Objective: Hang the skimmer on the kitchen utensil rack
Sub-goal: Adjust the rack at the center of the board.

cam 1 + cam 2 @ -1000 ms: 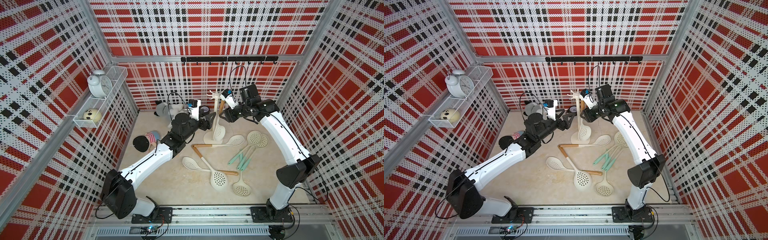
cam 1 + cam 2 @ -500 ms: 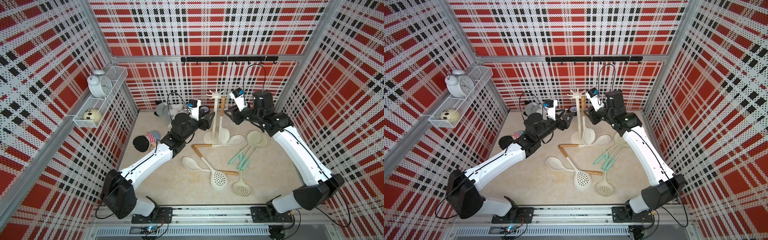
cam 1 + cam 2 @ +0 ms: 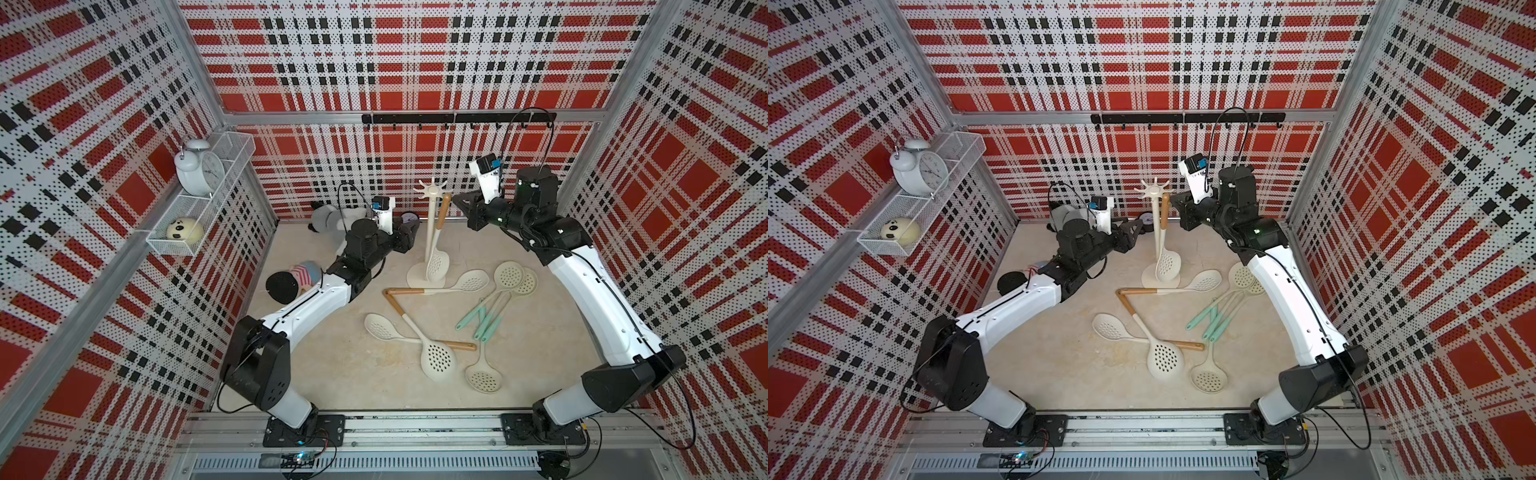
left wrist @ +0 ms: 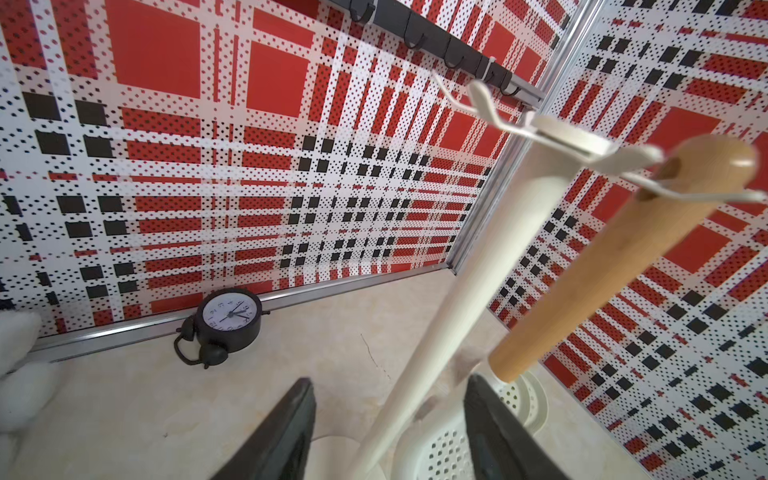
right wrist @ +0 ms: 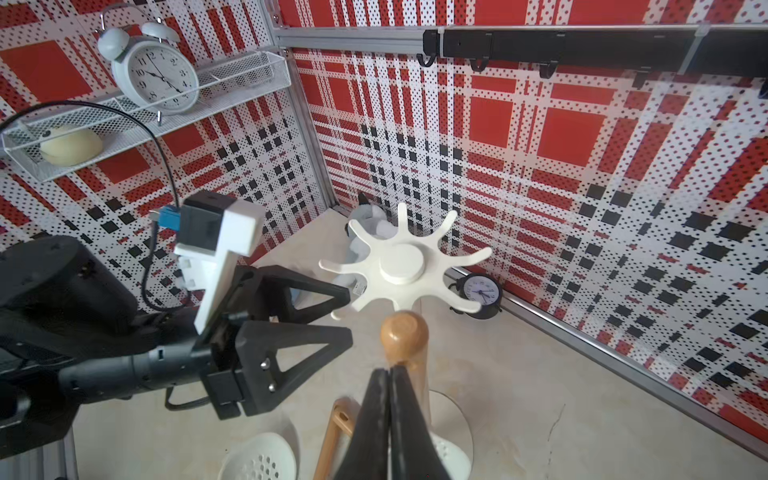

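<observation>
The skimmer [image 3: 442, 212] hangs on the rack [image 3: 429, 237]. In the left wrist view, one prong of the rack's crown goes through the hole at the top of the wooden handle. The long axis of the skimmer is nearly upright, only a little tilted. The handle top is at the crown and the holed head is down by the rack's round base, on the side toward the right arm.

The right gripper [image 5: 389, 374] is completely closed, finger against finger, and holds nothing. It is just beside the crown, with the handle top directly in front of its tips. I cannot tell whether the tips touch the handle. The left gripper [image 4: 389, 380] is on the opposite side of the rack, lower, at the pole. Its jaws stand clearly apart and the pole is beyond their tips, not between them, so it grips nothing.

In my judgement this skimmer is hung. The right arm is the nearer one to the handle, so it should go straight back from the rack. A sideways move could knock the handle off the prong.
</observation>
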Controlling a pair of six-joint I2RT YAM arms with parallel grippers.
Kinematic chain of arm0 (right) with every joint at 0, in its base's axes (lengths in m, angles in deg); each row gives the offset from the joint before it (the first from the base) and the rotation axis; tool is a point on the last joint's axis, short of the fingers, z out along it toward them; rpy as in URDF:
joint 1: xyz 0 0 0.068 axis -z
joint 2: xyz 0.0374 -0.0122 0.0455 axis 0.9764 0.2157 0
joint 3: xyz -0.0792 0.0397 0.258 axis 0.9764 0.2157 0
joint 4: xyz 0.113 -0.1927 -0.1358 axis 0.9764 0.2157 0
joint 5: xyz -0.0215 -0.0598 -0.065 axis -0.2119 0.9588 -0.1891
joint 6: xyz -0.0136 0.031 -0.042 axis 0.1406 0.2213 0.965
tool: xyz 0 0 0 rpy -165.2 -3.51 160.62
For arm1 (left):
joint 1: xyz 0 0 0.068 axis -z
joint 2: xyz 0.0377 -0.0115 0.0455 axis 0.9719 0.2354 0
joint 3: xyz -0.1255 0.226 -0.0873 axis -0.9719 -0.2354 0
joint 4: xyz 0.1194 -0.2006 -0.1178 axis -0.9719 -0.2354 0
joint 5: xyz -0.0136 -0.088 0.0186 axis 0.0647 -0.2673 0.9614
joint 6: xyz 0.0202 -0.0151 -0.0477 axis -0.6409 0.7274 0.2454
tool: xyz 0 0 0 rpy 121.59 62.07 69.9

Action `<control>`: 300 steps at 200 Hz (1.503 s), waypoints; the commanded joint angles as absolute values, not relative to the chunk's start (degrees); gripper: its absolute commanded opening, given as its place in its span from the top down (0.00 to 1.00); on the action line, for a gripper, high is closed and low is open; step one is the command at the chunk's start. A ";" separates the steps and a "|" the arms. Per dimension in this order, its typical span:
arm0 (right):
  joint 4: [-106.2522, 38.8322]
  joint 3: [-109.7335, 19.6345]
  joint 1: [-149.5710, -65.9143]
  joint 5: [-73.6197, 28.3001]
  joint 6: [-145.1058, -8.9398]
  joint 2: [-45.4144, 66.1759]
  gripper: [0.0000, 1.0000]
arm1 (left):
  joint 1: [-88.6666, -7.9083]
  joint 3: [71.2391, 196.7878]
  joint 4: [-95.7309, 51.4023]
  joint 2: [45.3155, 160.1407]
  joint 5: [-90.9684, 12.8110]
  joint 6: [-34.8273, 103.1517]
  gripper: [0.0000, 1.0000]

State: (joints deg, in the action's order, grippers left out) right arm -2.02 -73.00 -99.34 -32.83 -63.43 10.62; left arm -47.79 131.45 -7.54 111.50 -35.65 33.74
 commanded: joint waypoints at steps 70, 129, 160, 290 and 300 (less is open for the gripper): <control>-0.94 -76.87 -99.15 -37.22 -64.03 15.21 0.97 | -47.69 143.11 -5.73 122.10 -41.38 35.66 0.39; -0.27 -75.96 -99.09 -37.41 -63.81 16.69 0.97 | -45.63 145.01 -7.47 122.93 -41.75 33.29 0.38; -1.49 -74.86 -99.09 -36.31 -63.12 14.17 0.76 | -45.96 142.91 -7.20 121.55 -39.95 33.51 0.34; -18.78 -28.15 -99.17 -16.30 -74.49 -16.35 0.33 | -45.80 112.66 -8.31 96.28 -23.24 33.70 0.28; -18.37 -25.26 -99.24 -18.54 -75.42 -15.92 0.38 | -44.77 109.68 -8.63 94.96 -22.50 34.24 0.29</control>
State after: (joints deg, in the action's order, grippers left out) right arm -18.52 -31.47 -99.28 -16.44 -71.10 -16.92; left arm -46.85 115.32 -6.47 97.34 -26.82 34.44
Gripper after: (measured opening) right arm 0.667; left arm 0.723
